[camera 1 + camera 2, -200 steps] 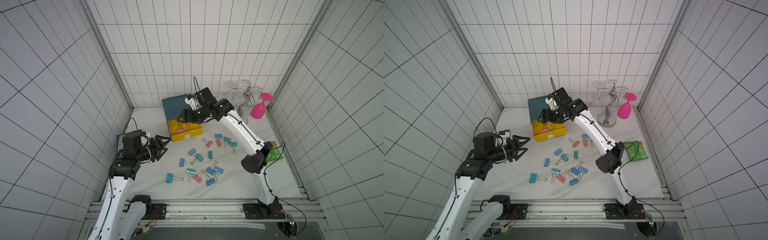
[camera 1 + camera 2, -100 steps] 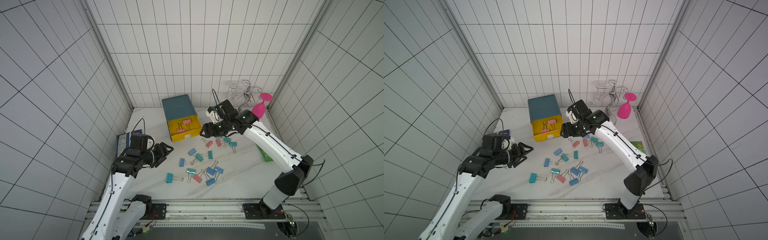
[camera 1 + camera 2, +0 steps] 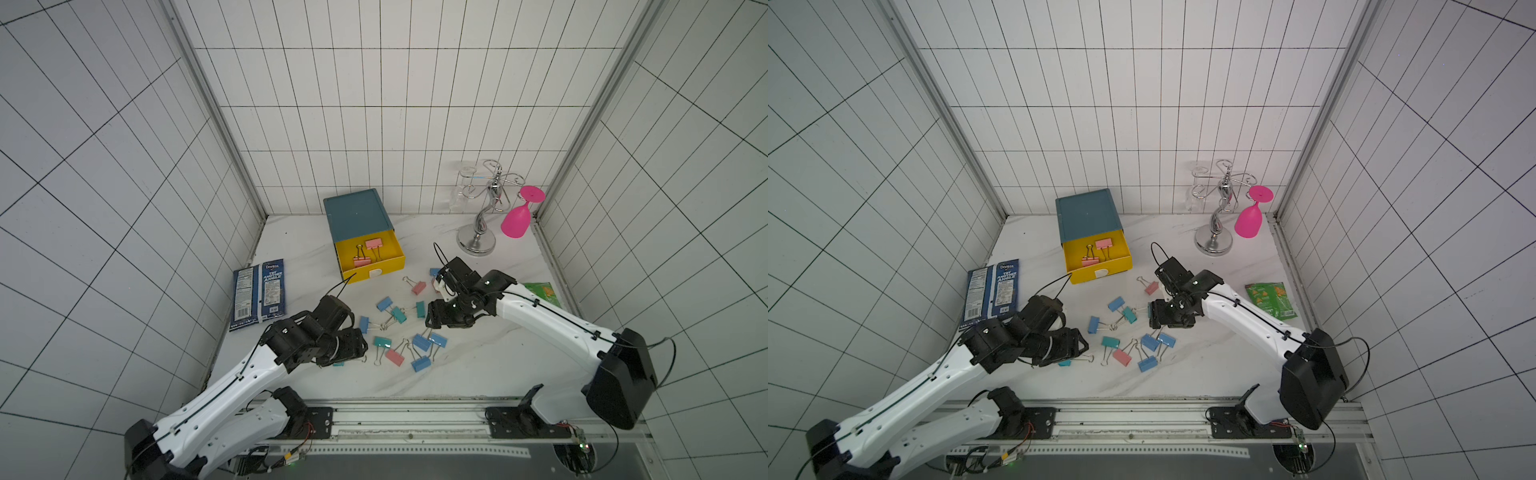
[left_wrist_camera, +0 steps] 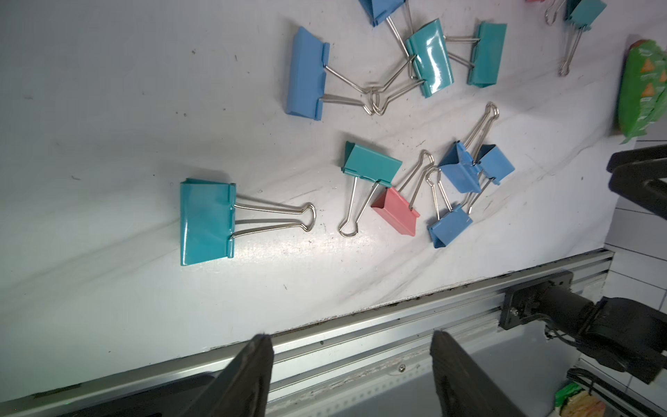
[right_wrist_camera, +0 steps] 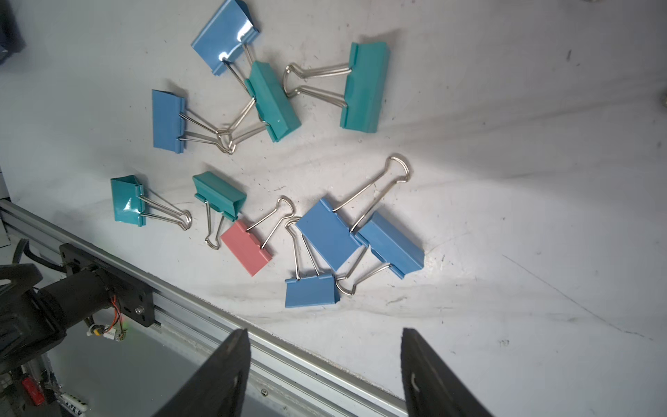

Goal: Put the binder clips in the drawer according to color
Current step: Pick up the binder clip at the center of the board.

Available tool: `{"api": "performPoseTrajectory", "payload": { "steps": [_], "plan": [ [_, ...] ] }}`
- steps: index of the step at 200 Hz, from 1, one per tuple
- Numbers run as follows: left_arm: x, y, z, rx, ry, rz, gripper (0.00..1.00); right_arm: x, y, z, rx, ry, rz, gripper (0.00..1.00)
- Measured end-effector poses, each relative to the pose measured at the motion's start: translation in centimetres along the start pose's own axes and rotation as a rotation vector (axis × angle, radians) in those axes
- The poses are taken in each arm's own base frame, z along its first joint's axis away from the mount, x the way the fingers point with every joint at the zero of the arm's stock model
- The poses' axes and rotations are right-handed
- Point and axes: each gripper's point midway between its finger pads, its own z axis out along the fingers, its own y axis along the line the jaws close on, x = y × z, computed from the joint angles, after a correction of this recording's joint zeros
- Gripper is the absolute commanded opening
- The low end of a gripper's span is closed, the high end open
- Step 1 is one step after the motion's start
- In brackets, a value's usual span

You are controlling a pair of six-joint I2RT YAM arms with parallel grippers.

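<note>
1. At the near left of the worktop point(image 3: 478, 374), the left hand point(image 4: 350, 335) is held low, its fingers apart and closed on nothing. A teal clip point(image 4: 205, 222) lies flat just beside it.
2. A little farther, toward the middle, a cluster of binder clips point(image 3: 422, 341) is seen loose on the worktop. It is made up of three blue ones with overlapping handles, a pink clip point(image 3: 394, 356) and another teal one.
3. Farther again, the right hand point(image 5: 323, 331) is held above the right side of the scatter, fingers spread and gripping nothing.
4. To its left, two blue and two teal clips are spread out, some with their wire handles tangled. A lone pink clip point(image 3: 419, 286) lies beyond them.
5. Behind these, the yellow drawer point(image 3: 392, 268) is pulled out of its dark-teal cabinet point(image 3: 357, 212) toward the near side, and two pink clips point(image 3: 361, 262) are seen inside it.
6. A blue snack bag point(image 3: 259, 295) is laid at the left edge and a green packet point(image 3: 542, 291) at the right. In the far right corner a pink goblet point(image 3: 517, 218) is hung upside down on a chrome glass rack point(image 3: 482, 216).
</note>
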Motion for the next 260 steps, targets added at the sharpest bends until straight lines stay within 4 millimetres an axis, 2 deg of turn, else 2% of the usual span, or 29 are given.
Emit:
{"api": "performPoseTrajectory", "payload": {
  "steps": [28, 55, 102, 148, 212, 260],
  "plan": [
    [0.2, -0.3, 1.0, -0.009, -0.016, 0.062, 0.74, 2.1, -1.2, 1.3, 0.024, 0.034, 0.032, 0.68],
    [0.4, -1.3, 2.2, -0.034, -0.021, 0.167, 0.74, 3.4, -2.0, 1.4, 0.034, 0.039, 0.061, 0.68],
    [1.7, -3.6, 4.9, -0.123, 0.007, 0.423, 0.73, 4.2, -2.5, 0.3, 0.023, -0.007, 0.087, 0.69],
    [1.1, -5.4, 7.3, -0.191, 0.025, 0.566, 0.73, 4.8, -3.2, -1.7, 0.021, -0.067, 0.099, 0.72],
    [0.7, -6.1, 9.4, -0.234, 0.061, 0.677, 0.74, 7.0, -5.2, -2.4, 0.055, -0.079, 0.137, 0.73],
    [1.0, -5.9, 11.6, -0.268, 0.114, 0.711, 0.74, 7.4, -5.8, -3.0, 0.066, -0.099, 0.161, 0.73]
  ]
}}
